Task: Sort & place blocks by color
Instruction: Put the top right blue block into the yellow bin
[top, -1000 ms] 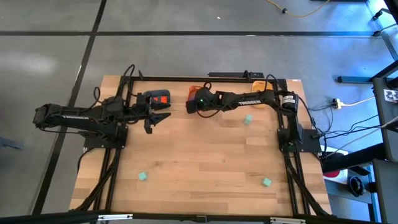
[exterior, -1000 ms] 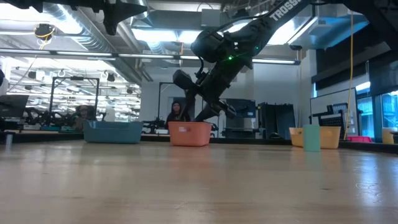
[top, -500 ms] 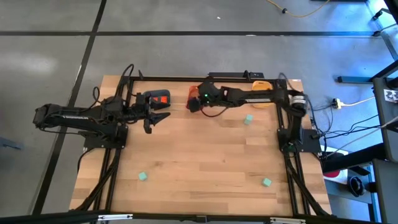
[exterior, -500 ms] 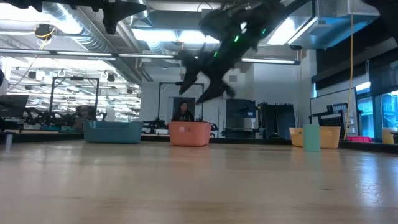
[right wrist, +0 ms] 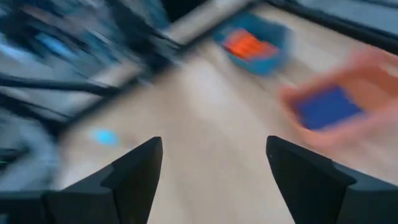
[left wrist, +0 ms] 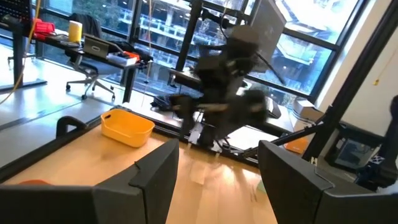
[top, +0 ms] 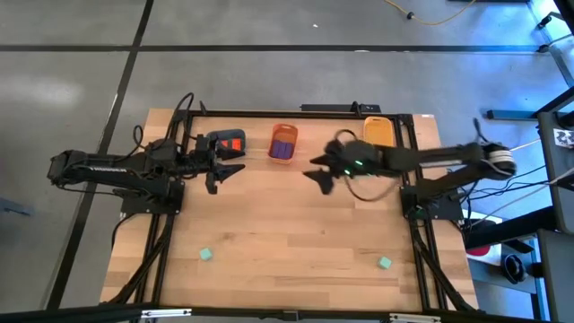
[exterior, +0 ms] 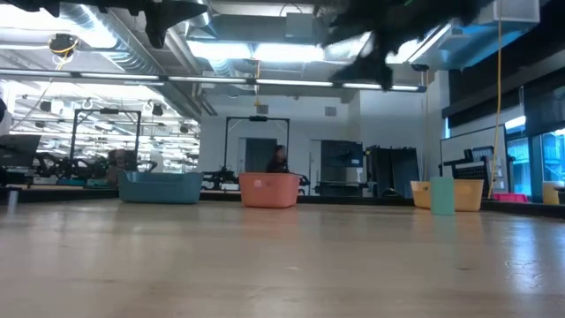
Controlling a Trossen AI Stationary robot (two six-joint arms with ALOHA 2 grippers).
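Left gripper [top: 235, 169] hovering near the far left part of the bench [top: 287, 242], just beside the blue-grey tray [top: 229, 142] with orange-red bricks [top: 231, 144] inside; jaws parted, nothing between them. Further right along the far edge, an orange tray [top: 283, 142] with purple bricks [top: 283, 148] in it, then a yellow tray [top: 380, 133], contents not visible.

Right gripper [top: 319, 174] up over the far middle of the bench, jaws spread wide and empty.

Still loose: three mint-green cubes, one [top: 206, 254] toward the near left corner, one [top: 385, 263] toward the near right corner, one in front of the yellow tray. No long axis on any of them, so any approach angle probably fine. Right cube lying well apart from the right jaws, toward the near edge on that arm's own side. Likely the right arm's pick; left cube well apart from the left jaws too, nearer that arm.
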